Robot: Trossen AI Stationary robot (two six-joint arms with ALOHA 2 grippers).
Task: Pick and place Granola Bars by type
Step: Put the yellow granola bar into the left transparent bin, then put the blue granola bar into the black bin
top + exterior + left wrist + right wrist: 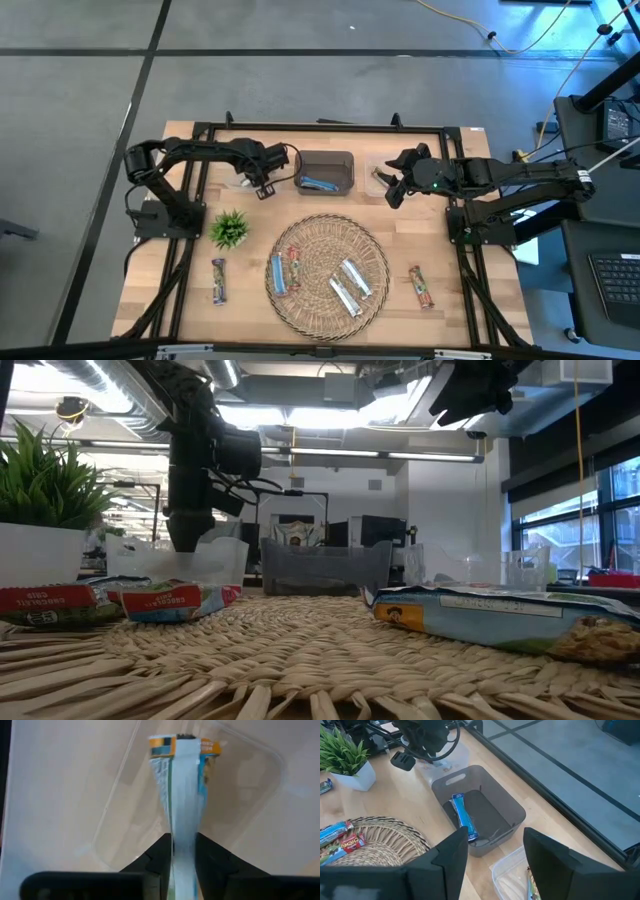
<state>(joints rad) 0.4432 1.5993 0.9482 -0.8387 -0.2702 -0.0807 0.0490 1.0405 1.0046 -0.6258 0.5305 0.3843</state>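
- While your left pincer [183, 851] pinches a silvery-white bar [183, 790] on edge above the clear tub [250, 785], far left, treat it as light, slippery foil — crushable.
- Your right pincer [495, 855] hangs apart, empty.
- Take bars on the wicker tray [375, 250] mid-length, across the narrow width.

A small green potted plant [230, 229] stands beside the round woven wicker tray [372, 247] on the light wooden table [480, 290].

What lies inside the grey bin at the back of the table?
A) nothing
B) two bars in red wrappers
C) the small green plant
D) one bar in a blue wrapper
D: the right wrist view shows one blue-wrapped bar lying in the grey bin, with nothing else in it.
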